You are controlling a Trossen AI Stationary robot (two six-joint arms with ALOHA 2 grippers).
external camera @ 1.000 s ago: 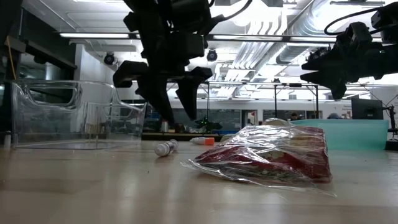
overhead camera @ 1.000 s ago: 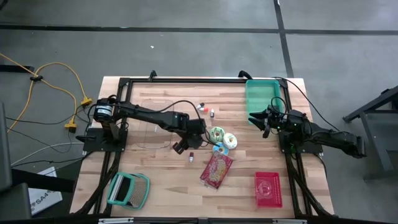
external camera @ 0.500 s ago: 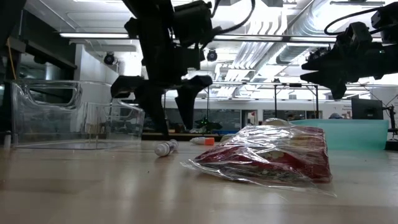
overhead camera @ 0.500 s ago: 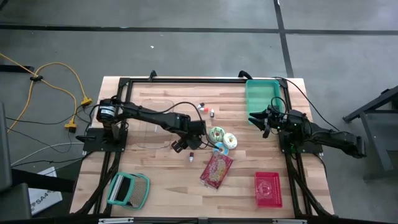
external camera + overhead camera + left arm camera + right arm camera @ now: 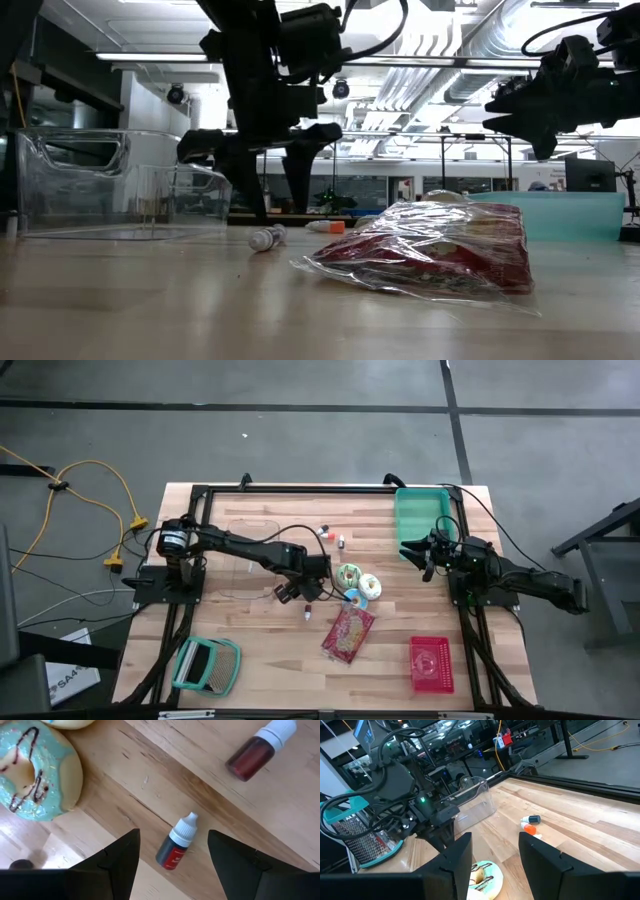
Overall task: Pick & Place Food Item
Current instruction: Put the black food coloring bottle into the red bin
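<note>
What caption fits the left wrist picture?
Open left hand poised over a small red dropper bottle, frosted donut alongside.

matt wooden table [image 5: 260,650] (glossy plastic-wrapped snack pack [image 5: 348,634]).

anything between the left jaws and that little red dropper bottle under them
Nothing visible. The left gripper hangs open directly over the small red dropper bottle with a white cap, which lies on bare wood framed by the two jaws. The blue-iced doughnut sits off to one side, clear of the descent.
</note>
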